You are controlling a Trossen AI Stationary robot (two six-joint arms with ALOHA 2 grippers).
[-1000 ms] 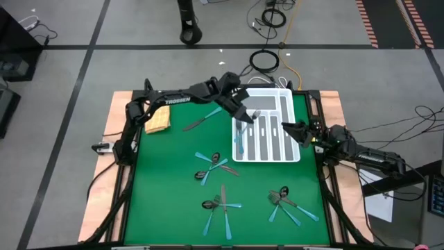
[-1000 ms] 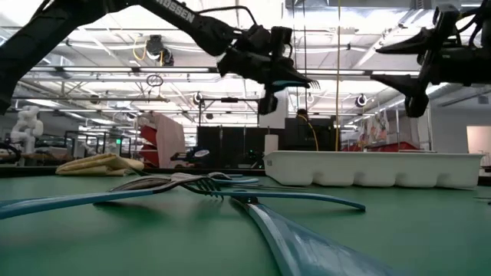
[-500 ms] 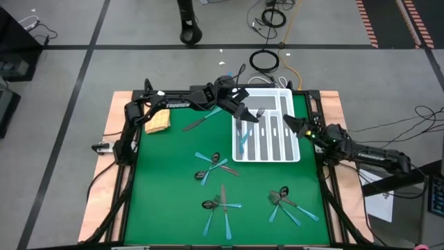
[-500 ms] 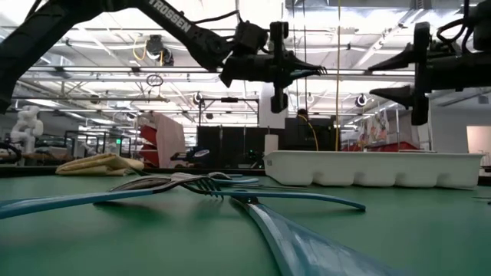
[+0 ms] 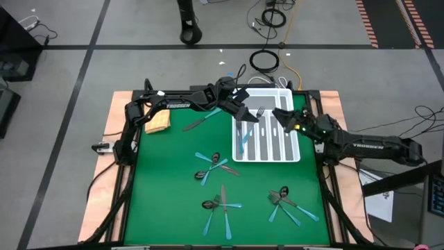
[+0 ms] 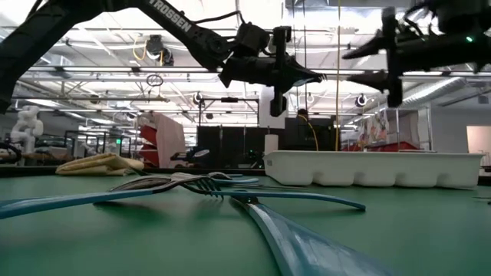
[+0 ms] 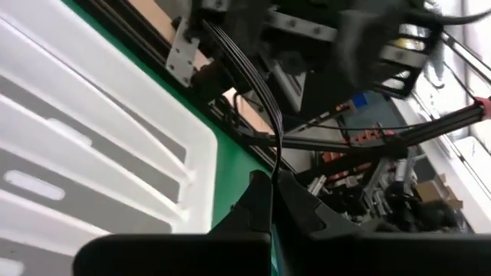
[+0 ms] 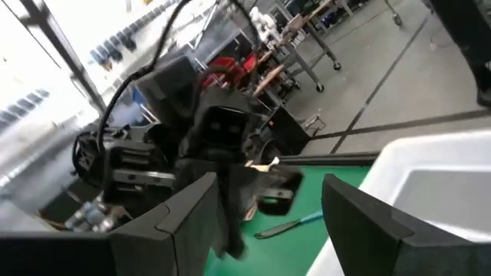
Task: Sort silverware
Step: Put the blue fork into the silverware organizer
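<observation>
My left gripper [image 5: 248, 114] hovers above the far left part of the white compartmented tray [image 5: 292, 154], shut on a fork [image 5: 258, 112] whose dark head sticks out past the fingertips. My right gripper [image 5: 278, 115] stands open, level above the tray's far right part, facing the left one, with nothing between its fingers [image 8: 184, 218]. A blue-handled piece [image 5: 240, 141] lies in the tray's left compartment. More silverware lies on the green mat: one piece [image 5: 198, 123] left of the tray and clusters [image 5: 214, 167], [image 5: 222, 203], [image 5: 285, 202] nearer the front. My left gripper pinches the fork between its two fingers [image 7: 303, 211], and they hide the gripped part. The thin neck [image 7: 274, 165] and the head stick out beyond the fingertips toward the table's right. The fork is about level, lifted clear above the tray.
A yellow cloth [image 5: 158, 119] lies at the mat's far left. The tray's long white wall [image 6: 368, 169] rises from the mat at the far right. Bare green mat lies between the silverware clusters and along the left side. Wooden table edges frame the mat.
My right gripper has risen and gone toward the table's far left, from beside the tray's right edge to above the tray, staying open. My left gripper has tipped from slanting down to nearly level, the fork's head swinging up with it.
</observation>
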